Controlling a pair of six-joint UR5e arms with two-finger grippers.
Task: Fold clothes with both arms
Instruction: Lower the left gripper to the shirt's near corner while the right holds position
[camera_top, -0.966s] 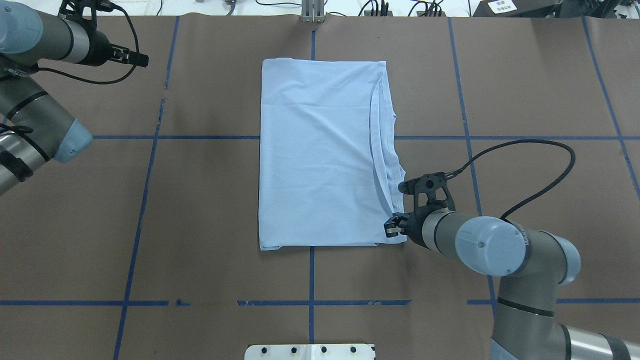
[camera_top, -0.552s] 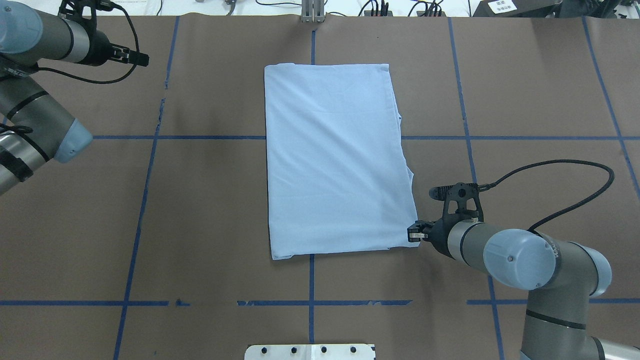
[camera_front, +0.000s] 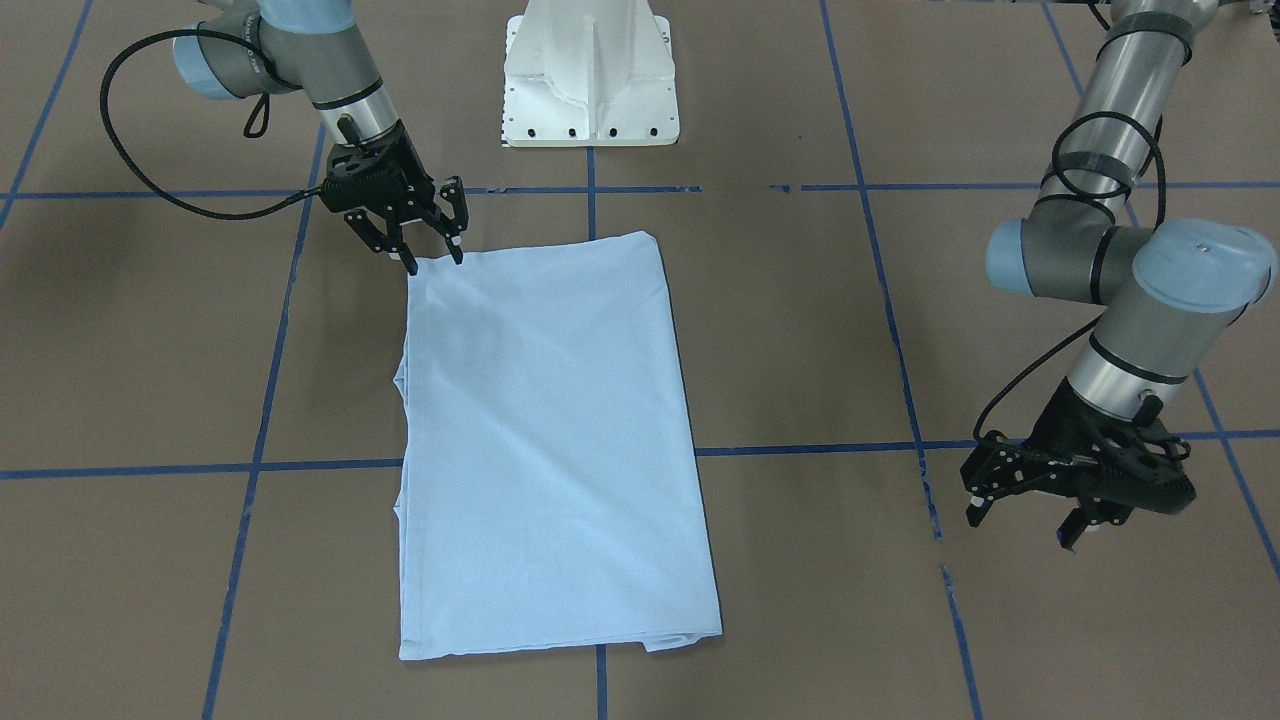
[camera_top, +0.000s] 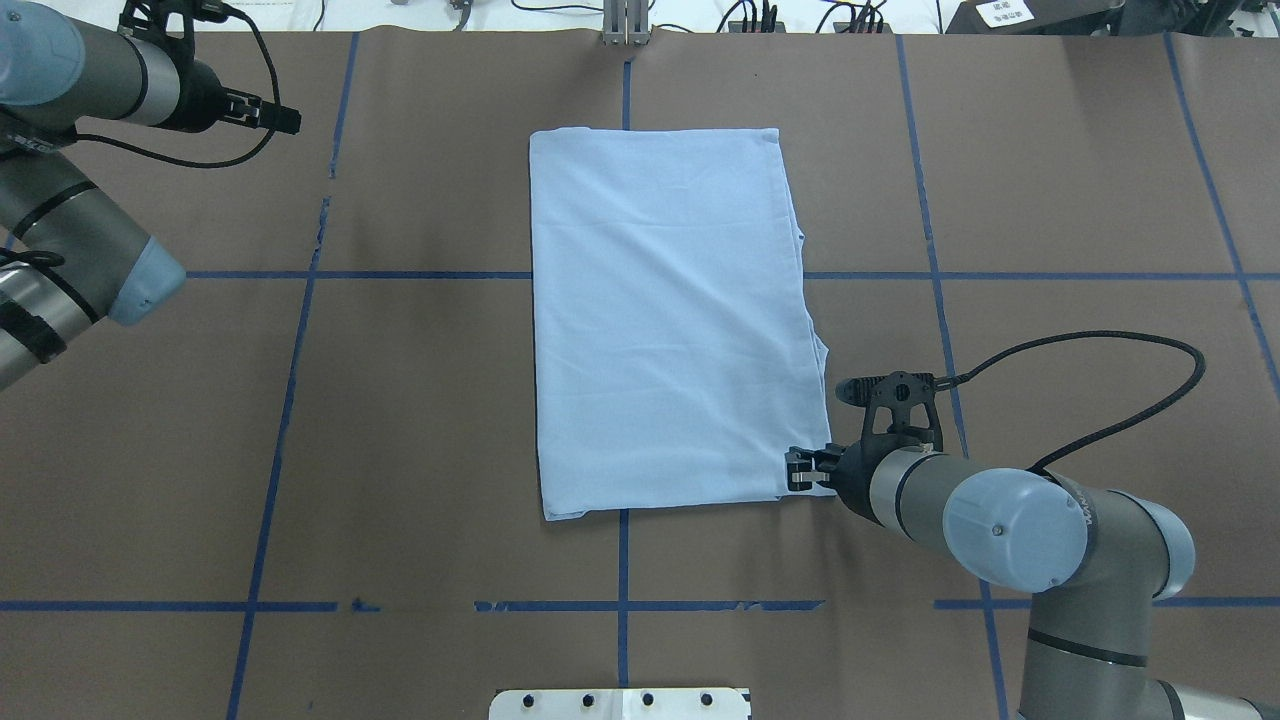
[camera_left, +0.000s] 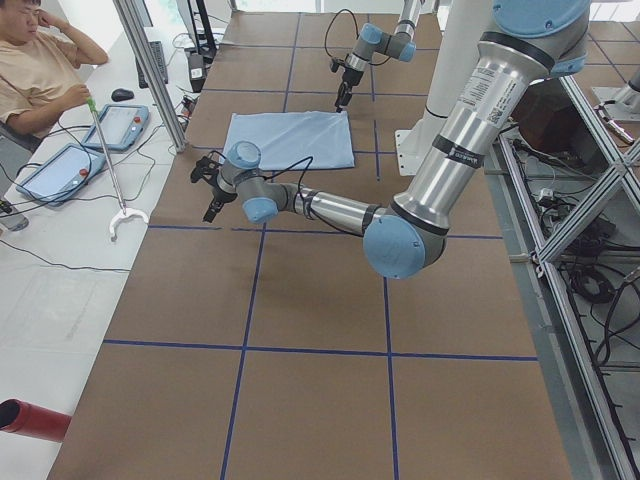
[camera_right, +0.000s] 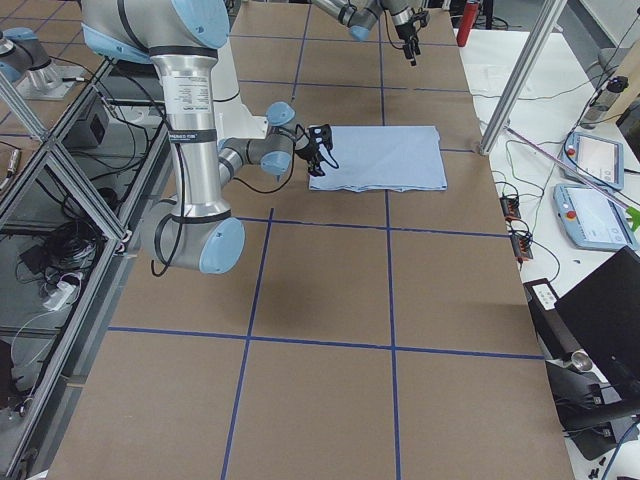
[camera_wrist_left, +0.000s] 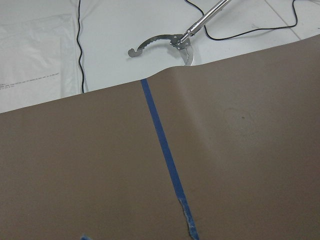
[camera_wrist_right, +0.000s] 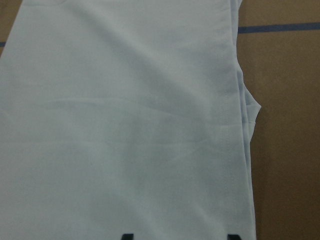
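The light blue T-shirt lies flat in the middle of the table, folded lengthwise into a tall rectangle, with no print or collar showing. My right gripper hangs open over its near right corner. In the front view the right gripper has its fingers spread either side of that corner. The right wrist view is filled by the shirt, with two fingertips far apart at the bottom edge. My left gripper is open and holds nothing, well above bare table far to the left of the shirt.
Blue tape lines cross the brown table cover. The white pedestal base stands at the near edge. Beyond the far edge sit a person, a metal reach grabber, tablets and an aluminium post.
The right gripper drew the shirt's right edge outward, flattening its folded-over layers, went right off the cloth, then came back left over the near corner. The left arm stayed still.
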